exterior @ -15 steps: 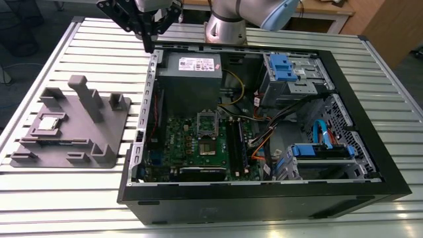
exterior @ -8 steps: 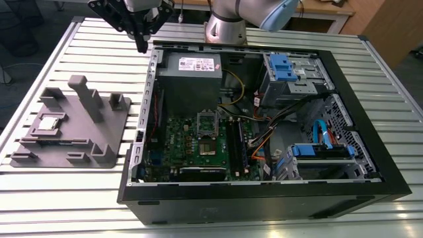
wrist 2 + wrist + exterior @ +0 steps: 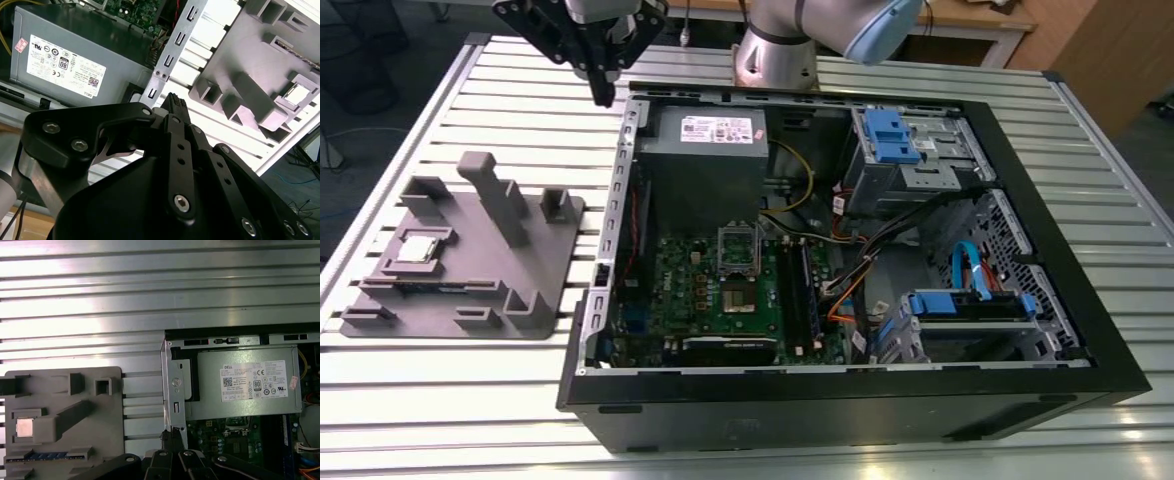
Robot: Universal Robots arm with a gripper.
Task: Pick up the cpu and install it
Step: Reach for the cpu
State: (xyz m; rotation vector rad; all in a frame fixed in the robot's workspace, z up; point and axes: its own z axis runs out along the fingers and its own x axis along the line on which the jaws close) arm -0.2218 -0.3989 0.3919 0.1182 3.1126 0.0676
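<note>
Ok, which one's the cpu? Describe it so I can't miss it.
Find the open computer case, then the grey moulded fixture beside it on the exterior view's left. The cpu is the small shiny square in a recess there; everything around it is matt grey.

Bright light; glare on table [image 3: 440, 400]; case [image 3: 854, 412] interior dim.

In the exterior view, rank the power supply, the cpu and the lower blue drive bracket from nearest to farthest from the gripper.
1. Power supply, in the case, beside the gripper.
2. Cpu, on the grey holder at the exterior view's left.
3. Lower blue drive bracket, at the exterior view's right.
</note>
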